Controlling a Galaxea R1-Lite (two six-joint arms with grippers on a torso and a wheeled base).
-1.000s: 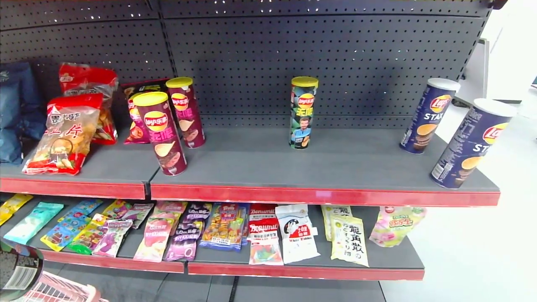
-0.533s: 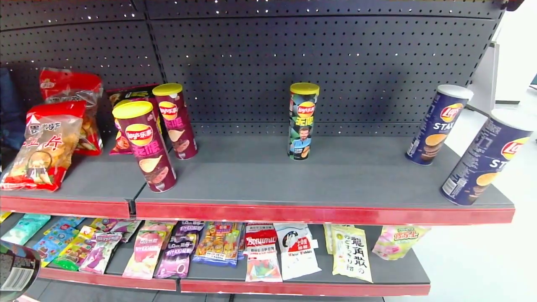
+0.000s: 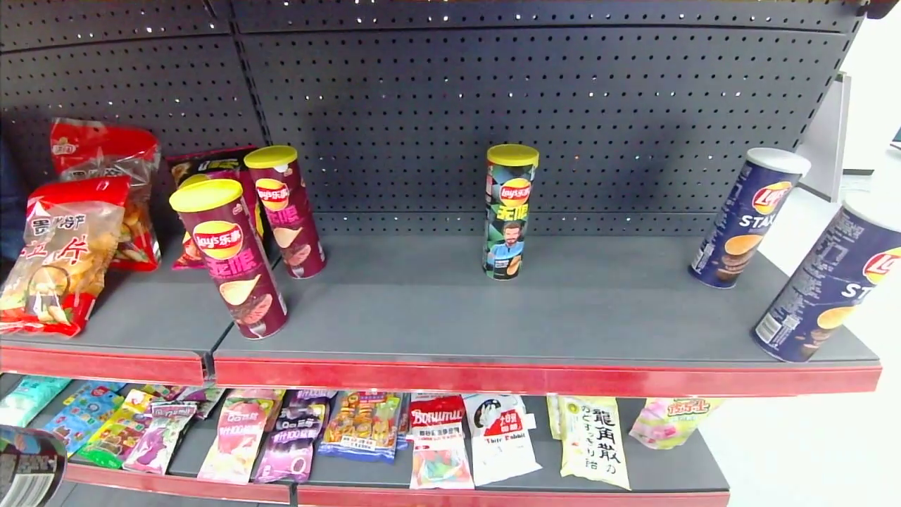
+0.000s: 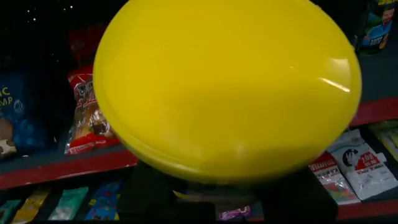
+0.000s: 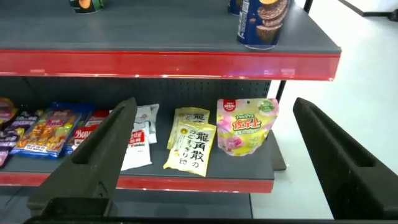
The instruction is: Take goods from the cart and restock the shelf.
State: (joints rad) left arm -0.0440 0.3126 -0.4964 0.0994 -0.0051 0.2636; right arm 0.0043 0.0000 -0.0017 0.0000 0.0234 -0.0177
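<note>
My left gripper (image 4: 217, 202) is shut on a chips can whose yellow lid (image 4: 227, 87) faces the wrist camera. The barcoded end of that can (image 3: 28, 468) shows at the head view's lower left corner, in front of the lower shelf. The upper shelf board (image 3: 493, 310) carries a black-green can with a yellow lid (image 3: 510, 211) near the middle back. My right gripper (image 5: 211, 174) is open with nothing between its fingers (image 5: 93, 162). It faces the lower shelf under the red front edge (image 5: 186, 62), near the shelf's right end.
Two maroon cans (image 3: 229, 257) (image 3: 285, 211) stand left of the bare middle of the upper shelf, two blue cans (image 3: 750, 208) (image 3: 823, 289) at its right end, red snack bags (image 3: 60, 253) at far left. Candy bags (image 3: 436, 440) lie along the lower shelf. A pegboard wall (image 3: 493, 105) backs it.
The head camera has shifted, so the shelf sits lower in the picture. The pink cart corner has left the frame. The held can stays at the lower left corner.
</note>
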